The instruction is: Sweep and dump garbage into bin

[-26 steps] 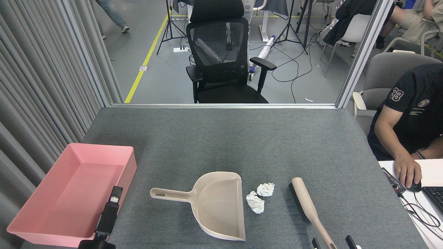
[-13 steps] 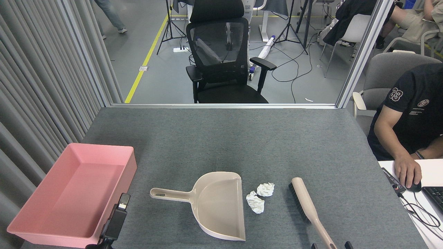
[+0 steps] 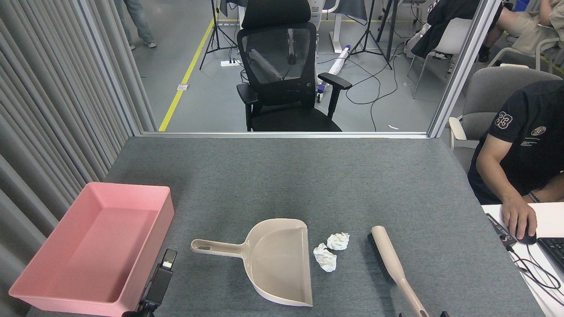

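— Why this layout on the tabletop (image 3: 282, 176)?

— The bin (image 3: 94, 246) waits left for dumping; the dustpan (image 3: 273, 259) opens toward the garbage (image 3: 330, 251), just beside its lip. My left claw (image 3: 161, 281): can't tell if parted.

My left claw (image 3: 162, 278) is a slim matte-black block with a small pale square patch near its tip, while only two tiny black tips of my right claw (image 3: 423, 314) show.
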`<action>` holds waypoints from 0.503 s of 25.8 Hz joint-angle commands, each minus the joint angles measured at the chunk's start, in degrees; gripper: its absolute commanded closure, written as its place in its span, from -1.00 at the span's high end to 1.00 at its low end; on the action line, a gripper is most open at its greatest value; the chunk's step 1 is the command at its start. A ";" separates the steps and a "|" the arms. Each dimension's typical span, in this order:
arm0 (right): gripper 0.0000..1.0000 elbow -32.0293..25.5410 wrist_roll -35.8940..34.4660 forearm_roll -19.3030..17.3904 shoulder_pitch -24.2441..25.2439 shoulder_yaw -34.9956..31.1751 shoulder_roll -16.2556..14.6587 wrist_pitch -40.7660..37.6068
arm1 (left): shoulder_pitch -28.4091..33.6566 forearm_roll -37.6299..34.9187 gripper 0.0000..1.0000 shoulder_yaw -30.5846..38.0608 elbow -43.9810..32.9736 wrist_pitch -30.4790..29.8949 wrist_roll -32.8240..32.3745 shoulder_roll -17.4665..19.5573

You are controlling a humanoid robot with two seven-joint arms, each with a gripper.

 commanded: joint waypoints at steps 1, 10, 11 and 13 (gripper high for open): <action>0.95 0.56 0.28 -0.09 -0.24 -0.01 -0.07 0.05 | -0.19 0.00 0.98 -0.30 0.43 0.16 0.00 -0.09; 0.95 1.61 0.19 -0.09 -1.82 -0.01 0.02 0.05 | -1.07 0.01 0.98 -0.30 0.52 0.16 0.00 -0.27; 0.95 1.61 0.28 -0.09 -1.91 -0.01 -0.07 0.05 | -1.07 0.01 0.98 -0.30 0.52 0.16 0.00 -0.27; 0.95 1.61 0.28 -0.09 -2.00 -0.01 -0.07 0.05 | -1.07 -0.08 0.98 -0.30 0.43 0.16 0.00 -0.27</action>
